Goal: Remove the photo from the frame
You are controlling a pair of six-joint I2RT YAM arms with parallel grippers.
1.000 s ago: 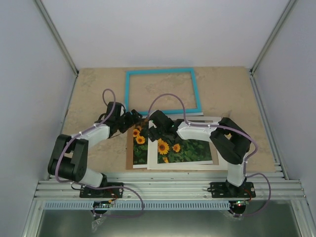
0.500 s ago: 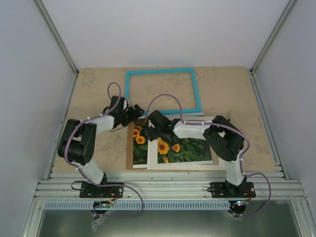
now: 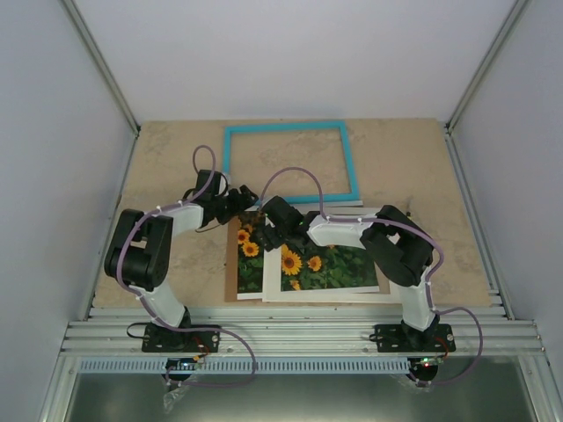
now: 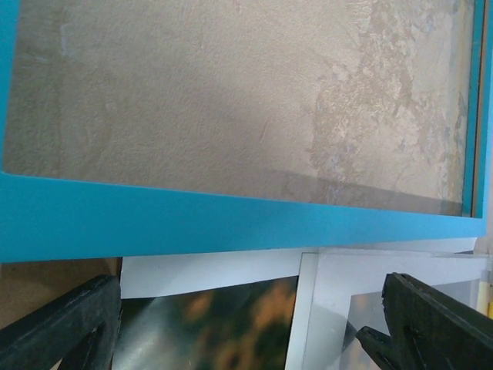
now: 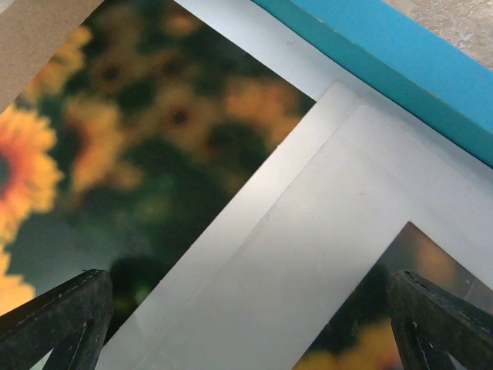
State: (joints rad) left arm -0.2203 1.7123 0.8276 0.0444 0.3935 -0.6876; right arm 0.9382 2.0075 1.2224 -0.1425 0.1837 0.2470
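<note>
Left gripper (image 4: pixel 246 327): jaws spread, tips cropped.
Right gripper (image 5: pixel 250 312): jaws spread, tips cropped.
Photo (image 5: pixel 131 146): seen between the right jaws, blurred, partly overlaid by mat (image 5: pixel 308 254).
Frame (image 4: pixel 231 223): beyond the left jaws, cropped.

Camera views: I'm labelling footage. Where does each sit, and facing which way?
Top external: above and behind the bases, looking down on the beige stone-pattern table, turquoise rectangular picture frame and sunflower photo print; left arm and right arm show.
Left wrist: on the left arm, facing the frame's near rail; open left pincer, its fingers show.
Right wrist: on the right arm, close over the photo and white mat sheet; open right pincer shows.
Shared: both wrist views catch frame, mat, photo.
</note>
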